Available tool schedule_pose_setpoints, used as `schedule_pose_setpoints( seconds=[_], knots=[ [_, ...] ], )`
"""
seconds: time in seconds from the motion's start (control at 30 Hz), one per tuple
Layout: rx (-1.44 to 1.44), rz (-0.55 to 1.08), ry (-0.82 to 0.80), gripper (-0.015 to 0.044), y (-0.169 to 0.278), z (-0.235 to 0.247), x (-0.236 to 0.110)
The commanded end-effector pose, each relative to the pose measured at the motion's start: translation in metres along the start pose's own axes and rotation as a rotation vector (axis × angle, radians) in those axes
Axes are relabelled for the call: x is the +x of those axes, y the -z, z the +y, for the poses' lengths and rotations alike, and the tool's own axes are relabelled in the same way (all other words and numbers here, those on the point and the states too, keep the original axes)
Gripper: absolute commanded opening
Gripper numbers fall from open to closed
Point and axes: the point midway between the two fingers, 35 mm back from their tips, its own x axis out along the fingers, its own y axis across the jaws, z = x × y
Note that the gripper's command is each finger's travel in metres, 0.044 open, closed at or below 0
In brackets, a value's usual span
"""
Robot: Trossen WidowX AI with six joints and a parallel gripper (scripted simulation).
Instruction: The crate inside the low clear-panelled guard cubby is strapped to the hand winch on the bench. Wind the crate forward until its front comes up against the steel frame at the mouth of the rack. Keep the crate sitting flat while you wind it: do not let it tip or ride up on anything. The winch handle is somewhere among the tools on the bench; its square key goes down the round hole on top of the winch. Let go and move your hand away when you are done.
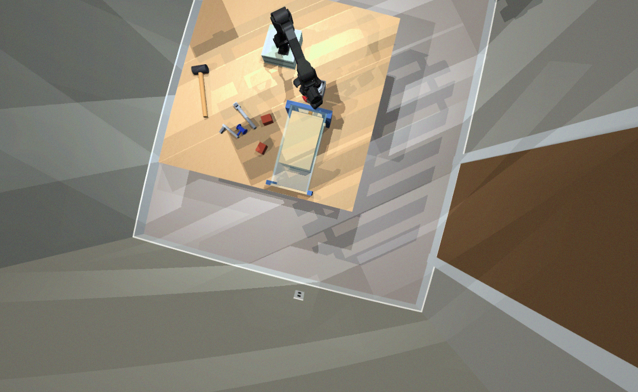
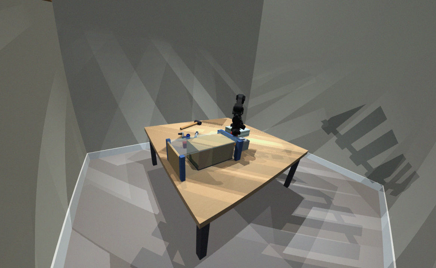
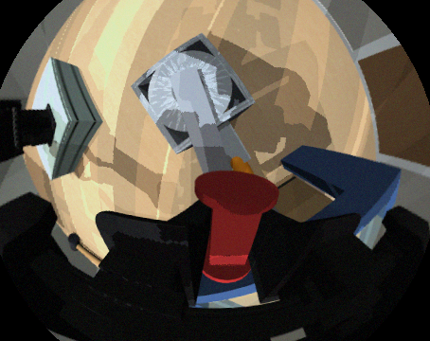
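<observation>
The crate (image 1: 301,141) (image 2: 212,151) sits flat under the clear panels, its front close behind the blue steel frame (image 1: 329,120) (image 2: 238,150) (image 3: 367,189). I cannot tell whether they touch. The grey winch (image 1: 323,86) (image 2: 245,144) (image 3: 241,97) stands in front of the frame. The winch handle's grey arm (image 3: 188,90) lies across the winch's round top; the key end is hidden. My gripper (image 1: 306,98) (image 3: 224,197) is shut on the handle's upright red grip (image 3: 236,189), on the winch's frame side. A short piece of orange strap (image 3: 241,165) shows beside the arm.
A mallet (image 1: 202,95) (image 2: 189,125), a grey bar tool (image 1: 245,116), a blue-knobbed crank (image 1: 240,129) and two red blocks (image 1: 267,118) (image 1: 261,147) lie to one side of the cubby. The pale base block (image 1: 280,60) (image 3: 78,120) is behind the winch.
</observation>
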Motion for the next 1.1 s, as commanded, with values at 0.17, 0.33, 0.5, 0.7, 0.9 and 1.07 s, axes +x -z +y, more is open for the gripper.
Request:
schedule_pose_setpoints(
  seconds=[0.17, 0.33, 0.5, 0.7, 0.9, 1.07],
  knots=[
    [-0.004, -0.012, 0.025, 0.0, -0.013, -0.02, -0.002],
    [-0.004, -0.012, 0.026, 0.0, -0.018, -0.026, -0.002],
    [-0.004, -0.013, 0.026, 0.0, -0.023, -0.032, -0.002],
    [-0.004, -0.013, 0.027, 0.0, -0.03, -0.038, -0.003],
    [-0.004, -0.014, 0.027, 0.0, -0.038, -0.043, -0.003],
    [-0.004, -0.015, 0.027, 0.0, -0.045, -0.047, -0.003]
  ],
)
